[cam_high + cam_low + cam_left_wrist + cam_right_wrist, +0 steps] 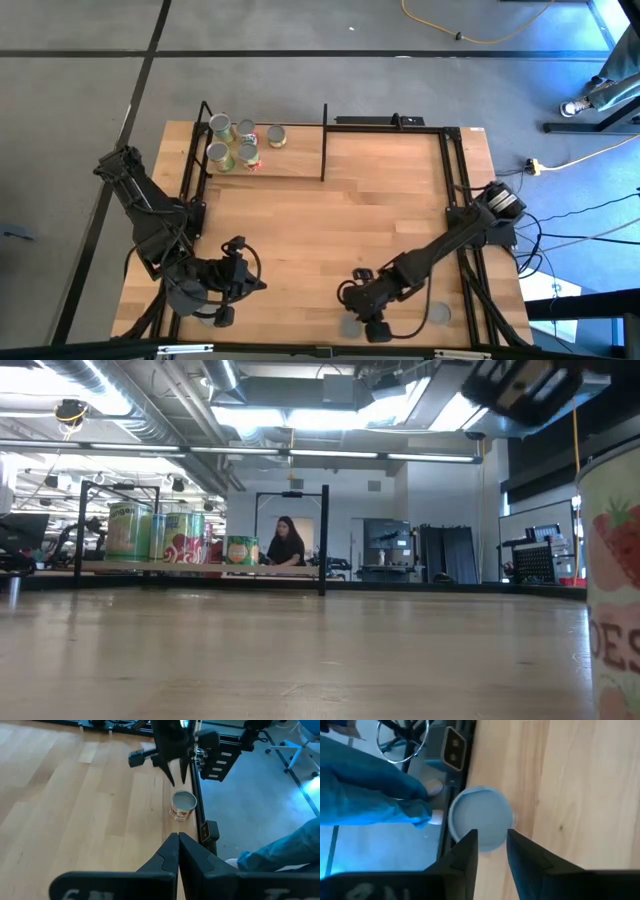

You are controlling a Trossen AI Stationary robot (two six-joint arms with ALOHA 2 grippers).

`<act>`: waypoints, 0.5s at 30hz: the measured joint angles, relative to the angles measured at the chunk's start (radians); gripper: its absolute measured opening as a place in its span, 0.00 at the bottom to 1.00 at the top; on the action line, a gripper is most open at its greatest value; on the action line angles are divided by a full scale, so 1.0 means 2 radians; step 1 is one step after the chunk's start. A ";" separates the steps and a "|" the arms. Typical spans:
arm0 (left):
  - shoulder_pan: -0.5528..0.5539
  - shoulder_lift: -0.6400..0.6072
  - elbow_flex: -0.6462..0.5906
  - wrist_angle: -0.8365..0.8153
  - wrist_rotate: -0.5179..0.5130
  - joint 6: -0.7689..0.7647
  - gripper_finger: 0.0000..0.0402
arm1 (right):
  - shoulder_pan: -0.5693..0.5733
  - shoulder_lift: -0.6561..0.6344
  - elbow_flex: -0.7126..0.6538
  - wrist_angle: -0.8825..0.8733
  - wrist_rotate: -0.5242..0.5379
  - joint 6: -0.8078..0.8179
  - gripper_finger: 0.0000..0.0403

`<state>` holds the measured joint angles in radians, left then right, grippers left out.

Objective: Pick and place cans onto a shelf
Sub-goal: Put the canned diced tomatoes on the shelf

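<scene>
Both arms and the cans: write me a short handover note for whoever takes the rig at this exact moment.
Left gripper: near the table's front-left, fingers shut, holding nothing.
Right gripper: at the front edge, fingers open just above a grey-topped can, not yet gripping it.
Shelf at the back-left holds five cans, all upright.
Another can stands at the front-right of the table.
Done: five cans shelved.
Left: close on the can under the right gripper, carry it to the shelf, then fetch the front-right one.

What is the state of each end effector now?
Left end effector: closed, holding nothing.
Right end effector: open, above a can at the table edge.
</scene>
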<state>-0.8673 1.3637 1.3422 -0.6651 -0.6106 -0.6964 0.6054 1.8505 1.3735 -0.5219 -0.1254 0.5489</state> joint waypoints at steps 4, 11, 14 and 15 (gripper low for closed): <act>0.000 0.000 0.000 0.000 0.000 0.000 0.00 | -0.003 0.020 0.000 0.003 0.000 -0.004 0.25; 0.000 0.000 0.000 0.000 0.000 0.000 0.00 | -0.004 0.039 0.000 0.005 0.000 -0.004 0.25; 0.000 0.000 0.000 0.000 0.000 0.000 0.00 | -0.004 0.046 0.000 0.005 0.000 -0.004 0.25; 0.000 0.000 0.000 0.000 0.000 0.000 0.00 | -0.004 0.047 0.000 0.005 0.000 -0.004 0.25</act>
<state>-0.8673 1.3632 1.3422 -0.6655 -0.6109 -0.6964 0.5972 1.9450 1.3735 -0.5115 -0.1249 0.5400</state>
